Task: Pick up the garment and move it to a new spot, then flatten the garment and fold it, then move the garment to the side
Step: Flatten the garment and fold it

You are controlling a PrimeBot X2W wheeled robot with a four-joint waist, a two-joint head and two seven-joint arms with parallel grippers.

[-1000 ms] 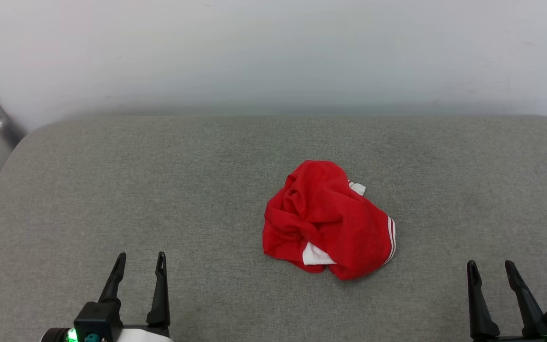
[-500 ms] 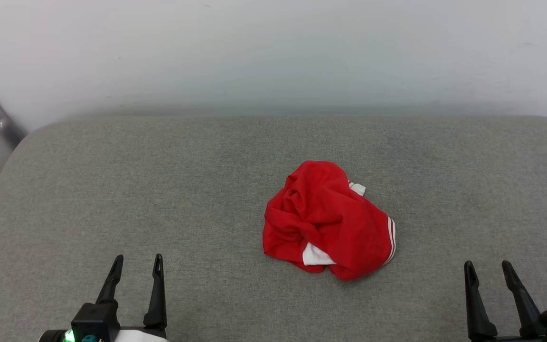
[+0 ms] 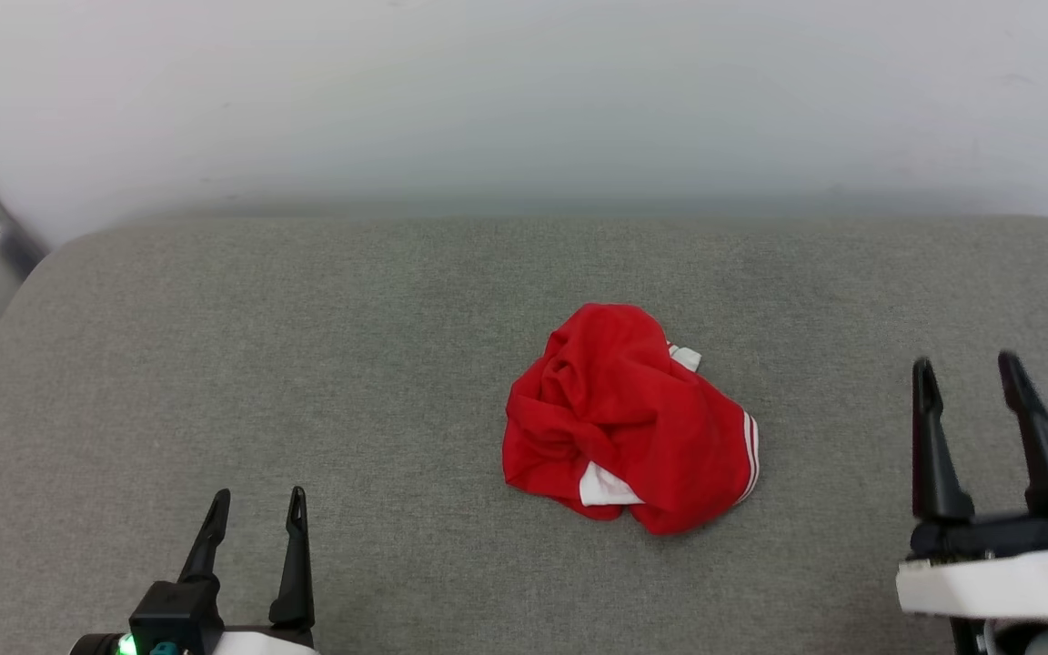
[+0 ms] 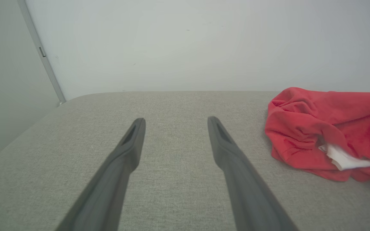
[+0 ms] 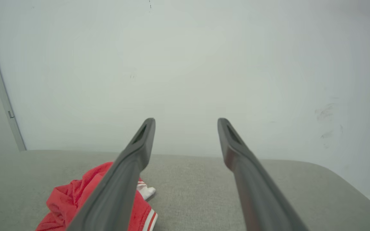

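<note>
1. Handling (my read): the garment (image 3: pixel 629 418) is soft jersey, so light, limp and with no stiffness. It should sag and unfurl once lifted. It is not fragile. The woven grey cushion (image 3: pixel 306 346) may drag on it a bit.
2. Where to grab: pinch a raised fold on top of the heap, or better the striped trim (image 3: pixel 750 455) on its right edge. That is a known edge and helps with flattening later. Going in deep risks clamping several layers at once.
3. Look: it is crumpled into a compact red mound with heavy creases. A white patch (image 3: pixel 604 489) pokes out at the near edge, with a smaller white bit at the far right. The red-and-white stripes run down the right side.
4. Location: on the cushion, roughly mid-depth and slightly right of centre. The pale wall (image 3: pixel 524 91) is behind it. Nothing else touches it.
5. Left gripper (image 3: pixel 259 494): fingers spread, nothing between them, at near left, well apart from the garment.
6. Right gripper (image 3: pixel 965 361): fingers spread, nothing between them, up off the cushion at right. It is nearer the garment's right side than the left gripper is to its left, with no contact.
</note>
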